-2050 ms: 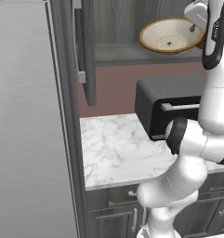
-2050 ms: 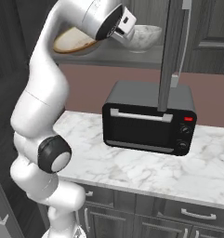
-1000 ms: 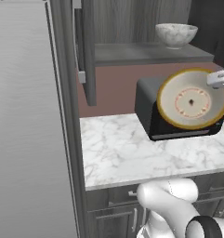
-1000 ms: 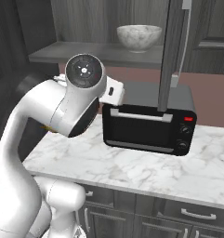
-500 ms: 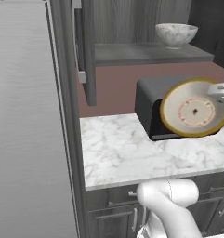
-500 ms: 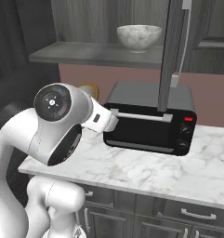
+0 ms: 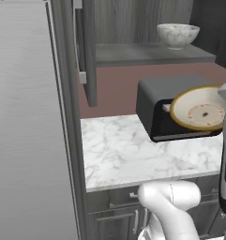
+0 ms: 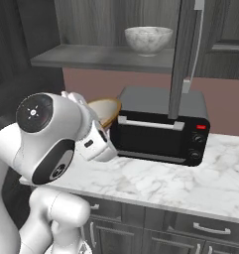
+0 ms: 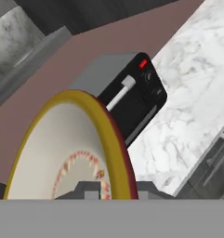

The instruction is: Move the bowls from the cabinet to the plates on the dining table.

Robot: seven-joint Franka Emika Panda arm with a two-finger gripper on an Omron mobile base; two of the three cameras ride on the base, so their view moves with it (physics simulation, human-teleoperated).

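Kitchen: toaster oven (image 8: pixel 160 133) (black), marble worktop (image 7: pixel 133 152).

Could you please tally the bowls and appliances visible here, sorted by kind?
Cream bowls with a tan rim: 1, the cream bowl held on edge in the gripper.
Grey-white marbled bowls: 1, the marbled bowl on the cabinet shelf.
Black toaster ovens: 1, the toaster oven on the worktop.
Total: 3

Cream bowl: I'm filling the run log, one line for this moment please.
end effector: shut on cream bowl | bowl: tilted before toaster oven | marbled bowl: on cabinet shelf

Even, dim rendered light, soft shadows, slight blur, no glare
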